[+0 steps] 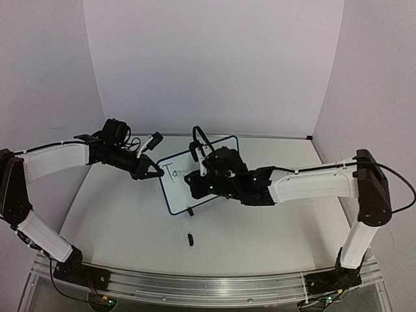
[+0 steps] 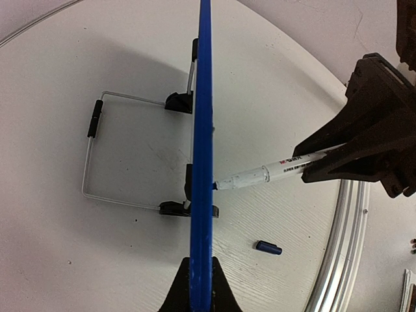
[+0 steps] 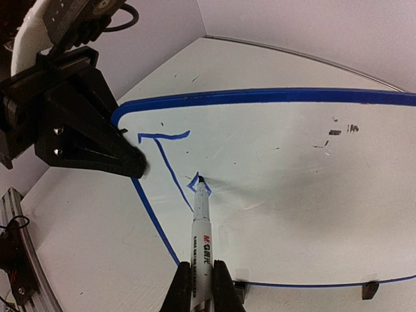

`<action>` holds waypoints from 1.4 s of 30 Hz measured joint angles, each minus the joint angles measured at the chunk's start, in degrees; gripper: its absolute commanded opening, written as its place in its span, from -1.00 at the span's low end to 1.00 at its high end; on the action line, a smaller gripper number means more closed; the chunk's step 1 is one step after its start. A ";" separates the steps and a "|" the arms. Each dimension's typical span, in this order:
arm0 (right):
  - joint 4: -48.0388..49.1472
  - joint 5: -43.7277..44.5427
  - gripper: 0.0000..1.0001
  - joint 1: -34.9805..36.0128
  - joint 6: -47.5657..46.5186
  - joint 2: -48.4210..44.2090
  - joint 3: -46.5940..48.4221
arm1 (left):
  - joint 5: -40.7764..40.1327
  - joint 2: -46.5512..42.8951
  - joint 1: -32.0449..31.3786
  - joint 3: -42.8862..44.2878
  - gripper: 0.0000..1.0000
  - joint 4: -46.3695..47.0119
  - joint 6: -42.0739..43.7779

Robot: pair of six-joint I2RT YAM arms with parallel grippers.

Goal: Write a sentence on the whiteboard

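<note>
Right gripper (image 3: 202, 276) pinches marker (image 3: 201, 218), tip on whiteboard (image 3: 292, 175); left gripper (image 2: 201, 278) clamps its rim; wire stand (image 2: 87, 162) shows in left wrist view, not right.

The whiteboard (image 3: 292, 162) has a smooth, glossy white face and a blue plastic-looking rim. Its wire stand (image 2: 85, 169) is metal with black sleeves and feet. The table (image 2: 58, 260) is matt white with fine grain.

sentence (image 3: 170, 162): blue "T" plus an unfinished next stroke, upper left of whiteboard (image 3: 292, 169)
marker pen (image 3: 202, 237) barrel: red-black print, looks like "M&G", rest illegible
dark marks (image 3: 343, 129), whiteboard upper right: unreadable
</note>
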 measured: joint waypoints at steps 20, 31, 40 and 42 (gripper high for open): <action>1.64 -1.03 -1.00 -0.17 0.44 -6.23 -3.19 | 0.00 -0.02 0.00 0.00 -1.00 -0.02 0.04; 1.64 -1.09 -1.00 -1.25 0.76 -4.24 -3.26 | 0.00 -0.02 0.00 0.00 -1.00 -0.02 0.04; 1.66 -1.51 -1.00 -1.97 1.18 -2.86 -3.28 | -0.02 -0.02 -0.07 0.00 -1.00 -0.02 0.07; 1.68 -1.60 -1.00 -2.08 1.29 -2.67 -3.28 | -0.02 -0.02 -0.07 0.00 -1.00 -0.02 0.04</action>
